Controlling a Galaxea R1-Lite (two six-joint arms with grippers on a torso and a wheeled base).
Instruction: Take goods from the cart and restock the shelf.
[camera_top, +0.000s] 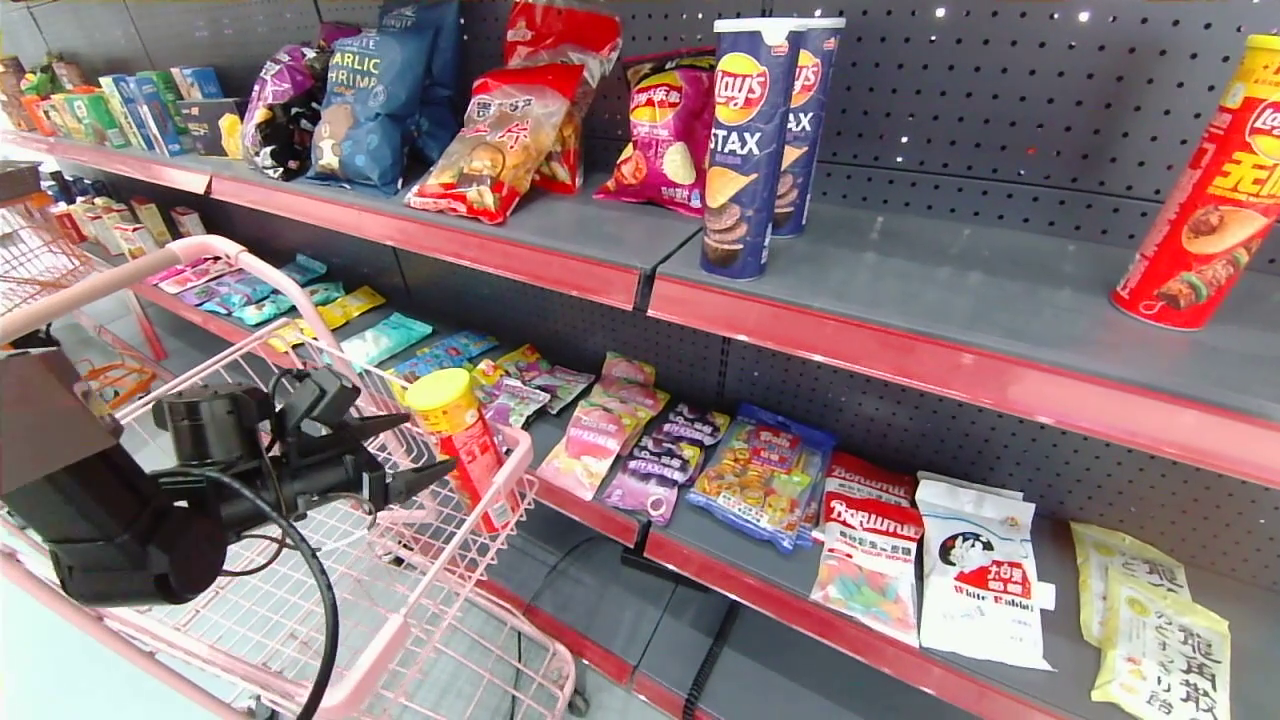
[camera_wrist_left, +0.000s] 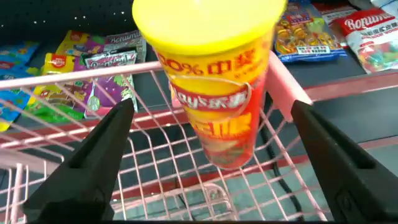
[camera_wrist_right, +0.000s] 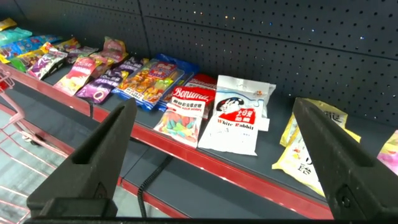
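Left arm, head view: left gripper (camera_top: 430, 445) fingers spread wide, tips just beside the chip canister (camera_top: 465, 440).
Cart: pink cart (camera_top: 385, 640) holds the yellow-lidded red chip canister upright at its shelf-side corner.
Left wrist view: chip canister (camera_wrist_left: 214, 93) between both fingers (camera_wrist_left: 93, 162), a gap each side.
Right wrist view: right gripper (camera_wrist_right: 214, 104) fingers wide apart, holding nothing, facing the lower shelf (camera_wrist_right: 277, 140) with a white candy bag (camera_wrist_right: 239, 115) ahead.

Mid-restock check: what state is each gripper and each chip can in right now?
left gripper, open, at the cart can, not gripping it.
right gripper, open, empty, facing the lower shelf.
cart can, standing in the pink cart, yellow lid on.
blue cans, upright on the upper shelf, lids on.
red shelf can, upright on the upper shelf.
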